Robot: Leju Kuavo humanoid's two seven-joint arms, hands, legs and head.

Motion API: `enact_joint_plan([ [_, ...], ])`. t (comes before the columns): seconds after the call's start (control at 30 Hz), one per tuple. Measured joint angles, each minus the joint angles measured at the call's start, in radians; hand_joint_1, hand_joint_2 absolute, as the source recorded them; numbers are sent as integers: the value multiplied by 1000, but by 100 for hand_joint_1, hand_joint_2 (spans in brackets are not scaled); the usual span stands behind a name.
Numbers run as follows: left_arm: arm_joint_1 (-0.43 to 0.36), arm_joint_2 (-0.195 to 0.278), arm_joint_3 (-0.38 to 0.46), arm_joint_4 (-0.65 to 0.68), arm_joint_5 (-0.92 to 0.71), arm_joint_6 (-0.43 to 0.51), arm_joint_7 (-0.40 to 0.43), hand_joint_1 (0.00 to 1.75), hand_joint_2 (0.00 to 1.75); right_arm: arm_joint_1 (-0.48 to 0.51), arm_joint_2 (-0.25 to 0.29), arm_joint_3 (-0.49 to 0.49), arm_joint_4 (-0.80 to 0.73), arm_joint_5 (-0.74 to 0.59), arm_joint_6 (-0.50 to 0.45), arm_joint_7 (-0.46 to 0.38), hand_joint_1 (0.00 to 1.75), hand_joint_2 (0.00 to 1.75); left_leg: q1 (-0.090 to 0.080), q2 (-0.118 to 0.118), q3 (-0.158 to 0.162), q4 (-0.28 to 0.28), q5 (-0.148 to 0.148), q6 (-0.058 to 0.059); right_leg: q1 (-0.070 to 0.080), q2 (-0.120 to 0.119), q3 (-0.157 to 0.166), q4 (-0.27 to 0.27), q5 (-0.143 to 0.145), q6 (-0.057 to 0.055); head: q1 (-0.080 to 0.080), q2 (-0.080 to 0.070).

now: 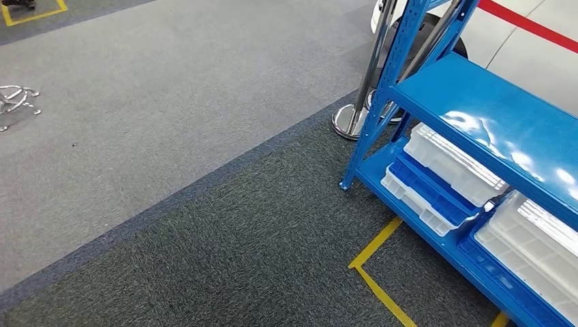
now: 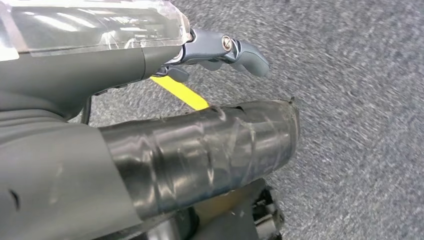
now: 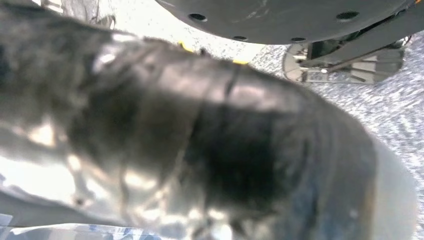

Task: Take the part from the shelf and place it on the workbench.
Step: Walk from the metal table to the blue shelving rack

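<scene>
The blue metal shelf (image 1: 491, 116) stands at the right of the head view. On its lower board sit two clear plastic bins (image 1: 453, 163) (image 1: 531, 248), stacked on blue ones (image 1: 436, 191). What the bins hold is too small to tell. My left hand (image 2: 200, 125) hangs over the grey carpet. Its tape-wrapped thumb (image 2: 210, 150) and a grey finger (image 2: 235, 50) are apart with nothing between them. My right hand (image 3: 200, 140) is a dark, blurred, tape-wrapped mass close to the lens, and how its fingers lie cannot be made out.
A chrome post with a round base (image 1: 351, 121) stands by the shelf's near corner leg. Yellow floor tape (image 1: 375, 272) marks the dark carpet in front of the shelf. A chrome chair base (image 1: 13, 102) lies far left. Light grey carpet stretches to the left.
</scene>
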Motion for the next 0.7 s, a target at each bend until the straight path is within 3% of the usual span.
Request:
enact_joint_plan([
  [0.07,-1,-2,0,0,0,0,0,0,0,0,0,0,0,0,0,0,0,0,-3,20,8,1,-7,-8,6,-43,73,-138,56,-10,0,0],
  [0.13,-2,-2,0,0,0,0,-1,0,0,-3,0,0,0,1,1,-1,0,0,-7,36,15,1,-14,-19,15,-69,105,-203,69,-24,-1,0],
  [0.2,-6,-2,0,0,0,0,-2,0,0,-3,0,0,0,2,1,-2,0,0,-10,53,23,-3,-17,-29,17,-51,104,-207,69,-36,-1,0],
  [0.23,-8,-3,0,0,0,0,-3,0,0,-2,0,0,0,2,2,-2,0,0,-8,48,26,1,-23,-35,15,-41,106,-211,71,-42,-1,0],
  [0.3,-11,-3,0,0,0,0,-4,0,0,-3,0,0,0,3,2,-3,0,0,-6,6,8,56,-62,-44,8,-20,111,-219,76,-54,-2,0],
  [0.37,-10,-3,0,0,0,0,-5,0,0,-6,0,0,0,3,2,-4,0,0,-4,-43,-48,179,-127,-48,7,2,112,-220,78,-62,-3,0],
  [0.4,-8,-3,0,0,0,0,-4,0,0,-7,0,0,0,4,2,-4,0,0,-3,-51,-80,241,-150,-48,8,15,112,-219,78,-64,-3,0],
  [0.43,-6,-3,0,0,1,0,-4,0,0,-7,0,0,0,5,2,-5,0,0,-4,-55,-101,278,-155,-48,9,29,112,-217,77,-65,-3,0],
  [0.47,-5,-3,0,0,1,0,-4,0,0,-7,0,0,0,6,2,-5,0,0,-4,-56,-108,279,-139,-47,9,43,113,-215,76,-66,-3,0],
  [0.5,-4,-3,0,0,1,0,-4,0,0,-7,0,0,0,7,2,-5,0,0,-3,-59,-97,242,-104,-45,9,58,114,-213,75,-65,-3,0],
  [0.57,-5,-3,0,0,1,0,-4,0,0,-6,0,-1,0,11,2,-5,0,0,-2,-92,-46,110,-26,-39,9,84,116,-210,72,-61,-3,0],
  [0.6,-6,-2,0,0,1,0,-4,0,0,-7,0,-1,0,12,2,-5,0,0,-2,-115,-26,55,-4,-36,10,95,114,-206,70,-57,-3,0],
  [0.67,-7,-2,0,0,1,0,-3,0,0,-8,-1,-2,0,13,2,-5,0,0,-3,-143,-12,14,1,-30,7,115,106,-202,70,-44,-3,0],
  [0.7,-8,-2,-1,0,1,0,-2,0,0,-8,-1,-3,0,14,2,-5,0,0,-5,-139,-11,11,2,-28,5,123,103,-202,72,-38,-3,0],
])
